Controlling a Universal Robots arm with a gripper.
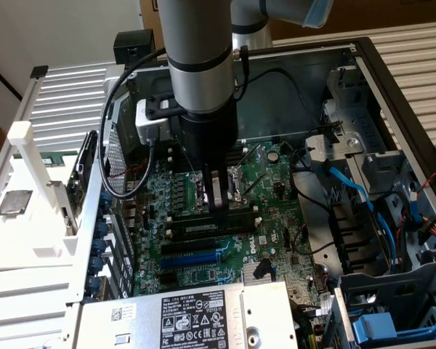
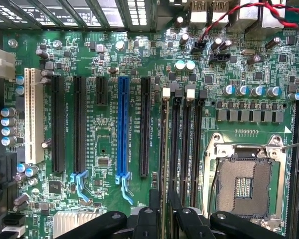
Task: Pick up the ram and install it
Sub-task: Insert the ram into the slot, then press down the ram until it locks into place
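The ram shows edge-on as a thin green strip standing in the memory slot nearest the long black expansion slots, below a white end clip. My gripper straddles it, one black finger on each side with a small gap, so it is open and grips nothing. In the exterior view the gripper hangs straight down over the memory slots in the middle of the green motherboard, inside the open computer case.
An empty processor socket lies beside the memory slots. A blue expansion slot and black ones lie on the other side. A labelled power supply fills the front. Blue cables and drive cages stand at the exterior view's right. A white rack holds a silver chip.
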